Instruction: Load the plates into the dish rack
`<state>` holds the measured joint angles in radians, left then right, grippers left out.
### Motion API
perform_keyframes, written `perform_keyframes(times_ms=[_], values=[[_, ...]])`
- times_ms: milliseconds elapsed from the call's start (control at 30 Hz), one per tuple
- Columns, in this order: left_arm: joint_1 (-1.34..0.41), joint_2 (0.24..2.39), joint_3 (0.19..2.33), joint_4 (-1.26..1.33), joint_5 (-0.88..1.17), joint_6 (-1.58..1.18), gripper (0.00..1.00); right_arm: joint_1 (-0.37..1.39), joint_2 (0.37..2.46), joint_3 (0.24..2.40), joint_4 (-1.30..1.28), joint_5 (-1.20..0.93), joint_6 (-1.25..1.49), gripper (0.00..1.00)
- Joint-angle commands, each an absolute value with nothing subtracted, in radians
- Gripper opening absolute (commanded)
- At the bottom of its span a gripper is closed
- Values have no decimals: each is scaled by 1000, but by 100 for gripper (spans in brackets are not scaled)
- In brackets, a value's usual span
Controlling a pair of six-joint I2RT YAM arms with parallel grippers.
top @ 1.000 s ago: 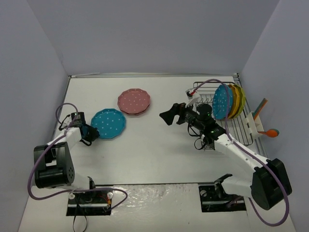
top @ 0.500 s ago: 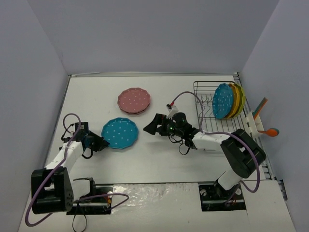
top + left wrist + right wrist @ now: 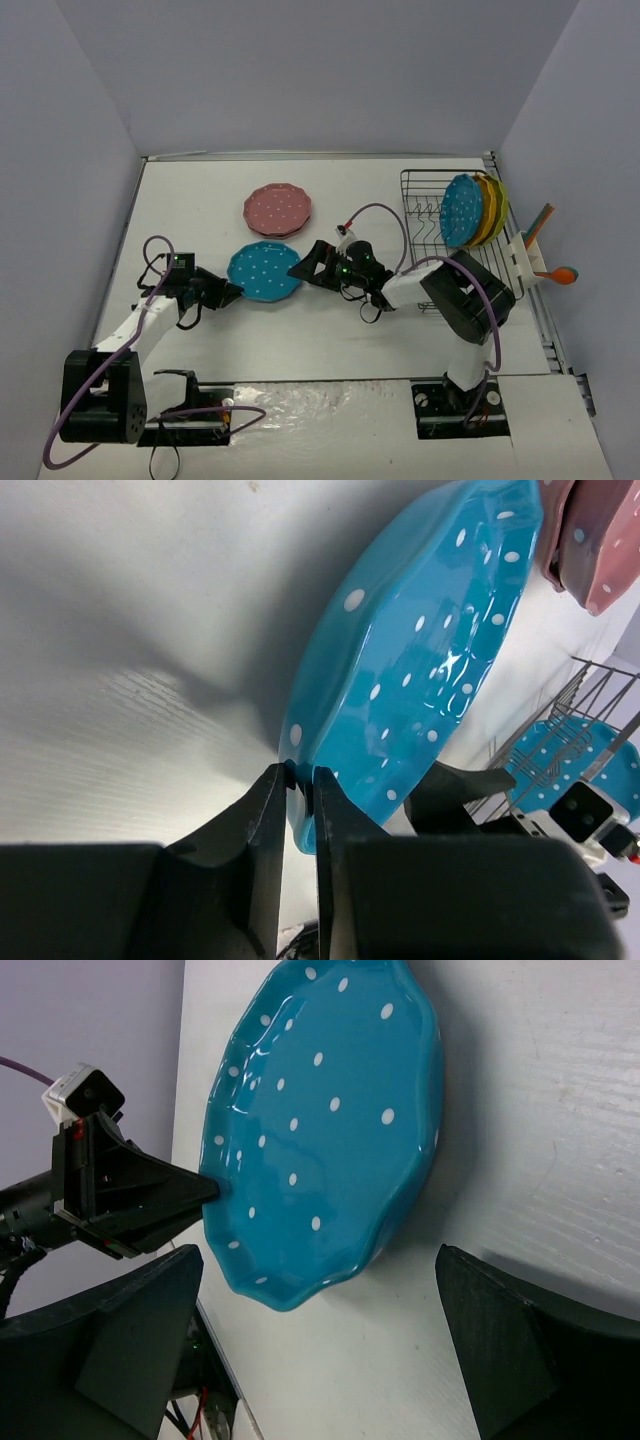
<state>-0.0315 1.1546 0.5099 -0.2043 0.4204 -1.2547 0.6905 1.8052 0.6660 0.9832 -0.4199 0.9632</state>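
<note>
My left gripper (image 3: 230, 293) is shut on the near-left rim of a blue polka-dot plate (image 3: 264, 271), which is tilted off the table; the pinch shows in the left wrist view (image 3: 300, 778). My right gripper (image 3: 303, 267) is open and empty, its jaws wide at the plate's right rim (image 3: 320, 1140). A pink plate (image 3: 277, 209) lies on the table behind. The black wire dish rack (image 3: 428, 208) at the right holds three upright plates: blue (image 3: 461, 209), orange (image 3: 483, 208) and yellow-green (image 3: 498, 205).
Grey walls close in the white table (image 3: 330, 340) on three sides. A white holder with an orange utensil (image 3: 553, 272) hangs beside the rack. Cables loop from both arms over the table.
My left gripper has carried the blue plate to the right, toward the centre. My right gripper has moved left from the rack to meet the plate's right rim.
</note>
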Motion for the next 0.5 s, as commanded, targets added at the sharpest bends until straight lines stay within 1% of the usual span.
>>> perform_keyframes(times_ms=[0, 200, 467], values=[[-49, 1103, 536, -18, 526, -1351, 0, 699, 1838, 720, 1121, -454, 1029, 99], [-58, 1090, 513, 33, 540, -1379, 0, 699, 1897, 721, 1193, -472, 1091, 98], [-80, 1078, 479, 92, 555, -1414, 0, 701, 1956, 719, 1271, -482, 1136, 94]])
